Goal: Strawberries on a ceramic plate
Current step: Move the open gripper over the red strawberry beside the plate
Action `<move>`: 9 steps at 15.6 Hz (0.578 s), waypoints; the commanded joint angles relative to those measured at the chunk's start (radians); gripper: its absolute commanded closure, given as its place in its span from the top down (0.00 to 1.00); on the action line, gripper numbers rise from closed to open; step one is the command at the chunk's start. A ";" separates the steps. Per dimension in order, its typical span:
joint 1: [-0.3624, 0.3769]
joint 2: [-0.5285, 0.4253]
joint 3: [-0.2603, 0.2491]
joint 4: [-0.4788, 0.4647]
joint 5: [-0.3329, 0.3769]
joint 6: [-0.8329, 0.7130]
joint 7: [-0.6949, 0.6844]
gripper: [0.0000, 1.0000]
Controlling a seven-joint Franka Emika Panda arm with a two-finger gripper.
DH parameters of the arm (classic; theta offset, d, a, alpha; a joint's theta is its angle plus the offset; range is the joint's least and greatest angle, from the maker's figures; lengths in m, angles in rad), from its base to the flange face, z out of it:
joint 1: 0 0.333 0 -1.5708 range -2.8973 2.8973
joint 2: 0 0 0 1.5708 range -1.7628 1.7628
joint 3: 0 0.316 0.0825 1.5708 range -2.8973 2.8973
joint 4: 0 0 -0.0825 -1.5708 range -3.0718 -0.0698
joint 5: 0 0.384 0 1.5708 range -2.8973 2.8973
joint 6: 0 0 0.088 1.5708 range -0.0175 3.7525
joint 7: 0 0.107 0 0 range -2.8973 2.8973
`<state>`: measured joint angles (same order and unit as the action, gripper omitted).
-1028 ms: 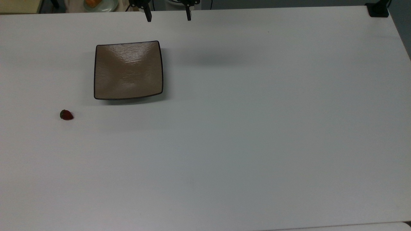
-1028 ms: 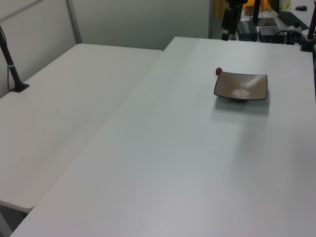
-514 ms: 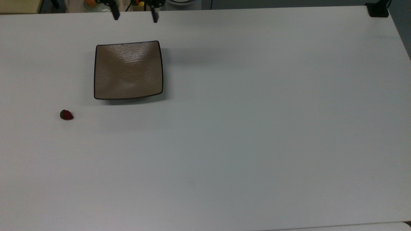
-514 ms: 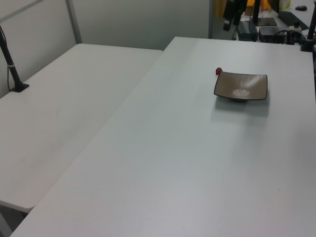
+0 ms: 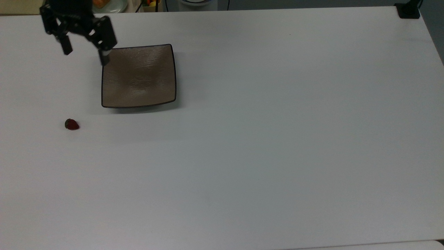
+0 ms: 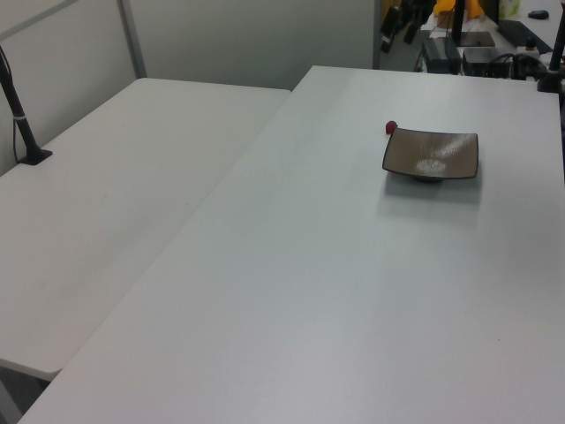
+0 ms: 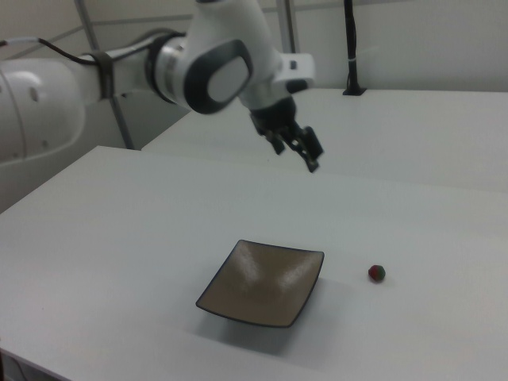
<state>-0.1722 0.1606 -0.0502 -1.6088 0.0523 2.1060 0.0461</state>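
The square brown plate [image 5: 138, 76] lies bare on the white table [image 5: 277, 139], toward the top view's upper left. The small dark red strawberry [image 5: 71, 124] sits on the table, off the plate's lower-left corner in the top view. My gripper [image 5: 85, 55] hangs open in the air over the plate's upper-left corner, with nothing between its fingers. In the right view the gripper [image 7: 296, 156] is well above and behind the plate [image 7: 262, 282], with the strawberry [image 7: 377, 273] to the plate's right. In the left view the strawberry [image 6: 390, 127] only seems to touch the far-left corner of the plate [image 6: 431, 155].
A black mount [image 5: 408, 10] stands at the table's far corner in the top view's upper right. A dish holding something orange [image 5: 107, 4] sits beyond the table's far edge. A second white table [image 6: 115, 203] with a black pole [image 6: 22, 115] adjoins in the left view.
The gripper has swung toward the top view's left and come further into the picture, from beyond the plate's far edge to its upper-left corner. Plate and strawberry have not moved.
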 commanded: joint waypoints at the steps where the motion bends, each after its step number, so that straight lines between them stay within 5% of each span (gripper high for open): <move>1: -0.036 0.051 -0.003 0.000 -0.025 0.066 -0.073 1.00; 9: -0.079 0.203 -0.014 -0.003 -0.040 0.215 -0.334 1.00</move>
<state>-0.2428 0.3222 -0.0539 -1.6106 0.0333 2.2715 -0.1783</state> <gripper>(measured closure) 0.000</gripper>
